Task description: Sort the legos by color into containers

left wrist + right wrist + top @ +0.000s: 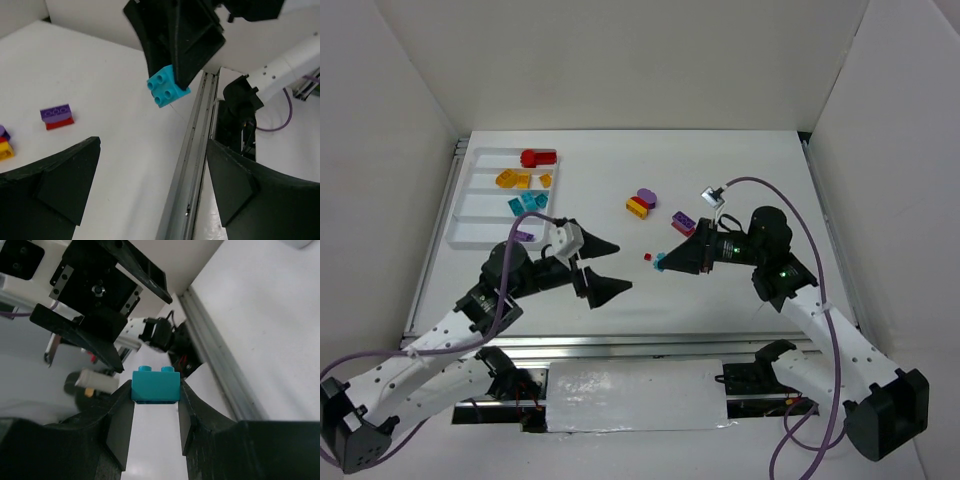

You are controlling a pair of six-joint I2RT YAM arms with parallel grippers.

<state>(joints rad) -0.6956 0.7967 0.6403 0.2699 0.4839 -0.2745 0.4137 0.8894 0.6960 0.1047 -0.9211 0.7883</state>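
Observation:
My right gripper [665, 261] is shut on a teal lego [155, 385], held above the table and pointed at the left arm. The same teal lego [168, 89] shows between its black fingers [182, 45] in the left wrist view. My left gripper [605, 268] faces it a short way off, jaws wide open and empty [151, 165]. The containers are compartments of a white tray [460, 215] at the far left, holding a red lego [537, 157], orange legos [520, 180], teal legos [527, 203] and a purple lego [524, 236].
Loose on the table behind the grippers lie a rounded purple lego [646, 196], a yellow-and-red stack [638, 207] and a purple lego on a red one [683, 222]. A tiny red piece [647, 257] sits by the right fingertips. White walls enclose the table.

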